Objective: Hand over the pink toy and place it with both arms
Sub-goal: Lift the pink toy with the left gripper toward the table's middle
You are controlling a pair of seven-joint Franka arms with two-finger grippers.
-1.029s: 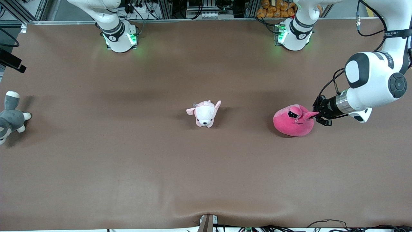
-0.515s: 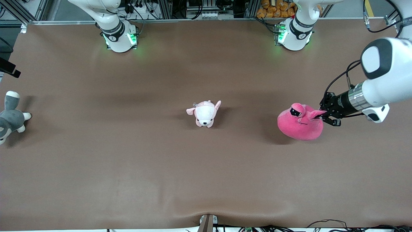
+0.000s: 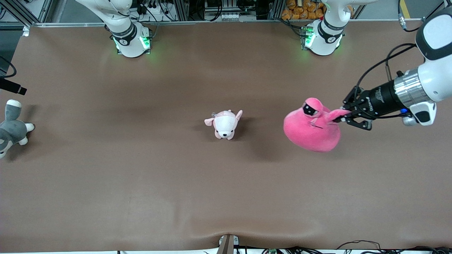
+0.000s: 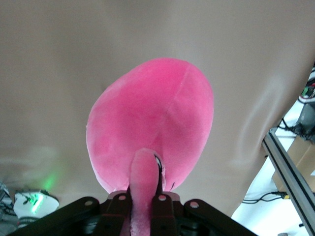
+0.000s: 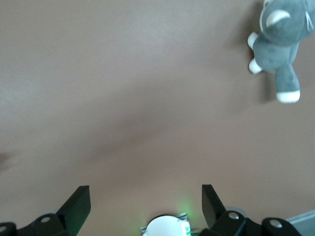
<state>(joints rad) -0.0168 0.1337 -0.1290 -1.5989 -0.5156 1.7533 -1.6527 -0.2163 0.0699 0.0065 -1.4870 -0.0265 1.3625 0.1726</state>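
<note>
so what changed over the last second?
The left gripper, shut on the pink toy by its long stalk, lifted it off the table and toward the puppy plush. The puppy and the grey plush stayed put; the right gripper stays open.

You've got a pale pink-and-white puppy plush (image 3: 224, 124) sitting mid-table on the brown table cover (image 3: 141, 183), face twd the front cam. Grey-and-white plush (image 3: 11, 128) lies at the right arm's end, by the table edge, well apart from the puppy.
</note>
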